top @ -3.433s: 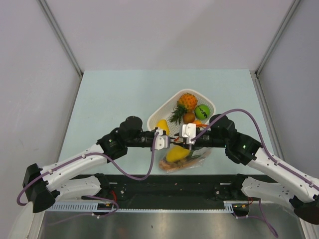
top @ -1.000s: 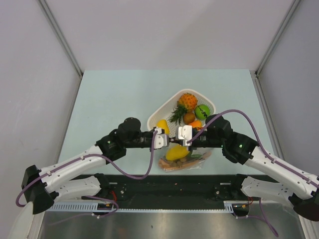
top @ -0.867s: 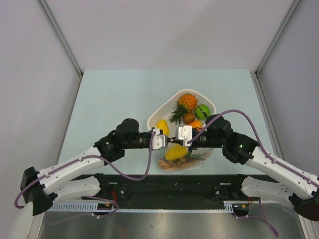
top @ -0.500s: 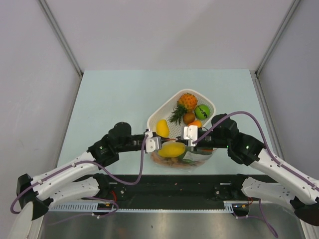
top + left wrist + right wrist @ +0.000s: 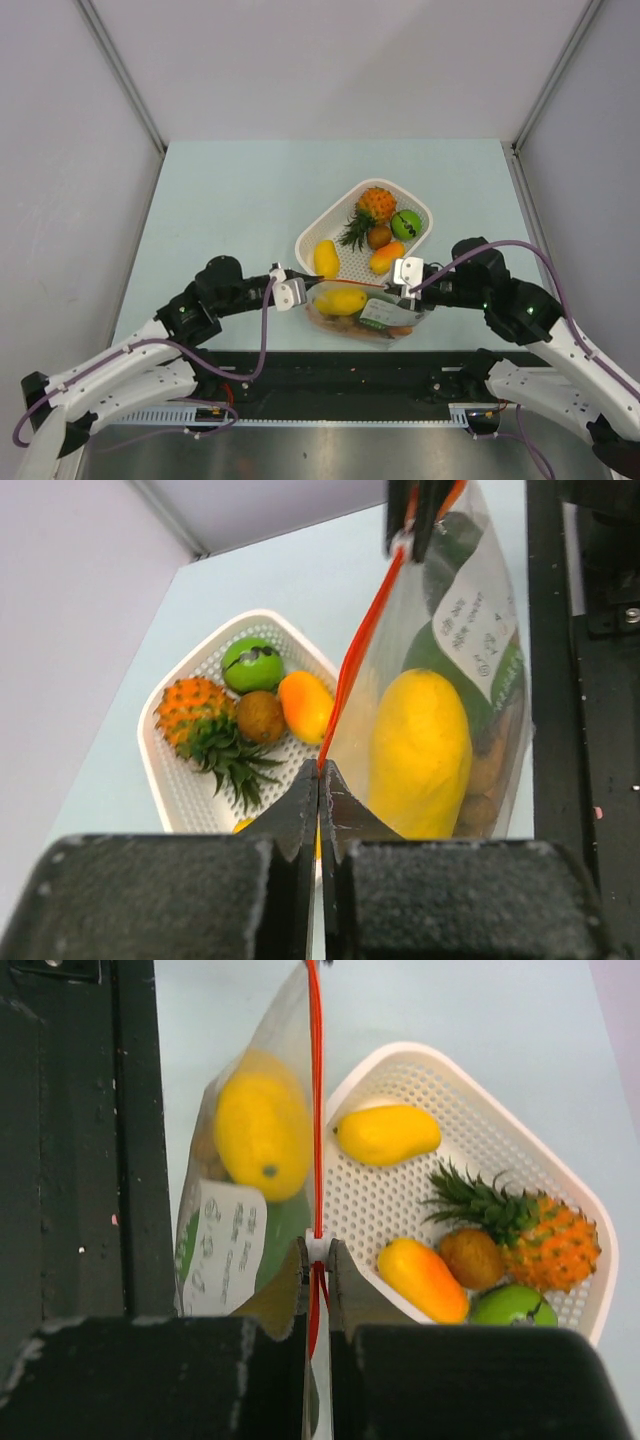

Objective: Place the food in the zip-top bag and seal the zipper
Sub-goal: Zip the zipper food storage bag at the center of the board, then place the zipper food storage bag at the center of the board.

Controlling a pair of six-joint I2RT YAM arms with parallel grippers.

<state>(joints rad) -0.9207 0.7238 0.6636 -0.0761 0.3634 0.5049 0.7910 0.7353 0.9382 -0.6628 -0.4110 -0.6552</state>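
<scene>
The clear zip-top bag (image 5: 372,318) hangs stretched between my two grippers near the table's front edge. Inside it lie a yellow fruit (image 5: 342,300), brown pieces and a green one behind a white label (image 5: 222,1248). The red zipper (image 5: 350,284) runs taut and straight between the jaws. My left gripper (image 5: 301,291) is shut on the zipper's left end (image 5: 322,762). My right gripper (image 5: 399,288) is shut on the small white slider (image 5: 317,1248) at the right end. More food lies in the basket: pineapple (image 5: 374,204), green apple (image 5: 406,223), brown kiwi (image 5: 379,236), orange piece (image 5: 386,257), yellow piece (image 5: 326,257).
The white perforated basket (image 5: 418,204) sits just behind the bag, to the right of the table's centre. A black rail (image 5: 350,365) runs along the near edge right under the bag. Grey walls close in the table on three sides.
Both grippers have drawn apart, the left one leftward and the right one rightward. The bag now hangs wider and lower between them, with the red zipper pulled into a straight line.
</scene>
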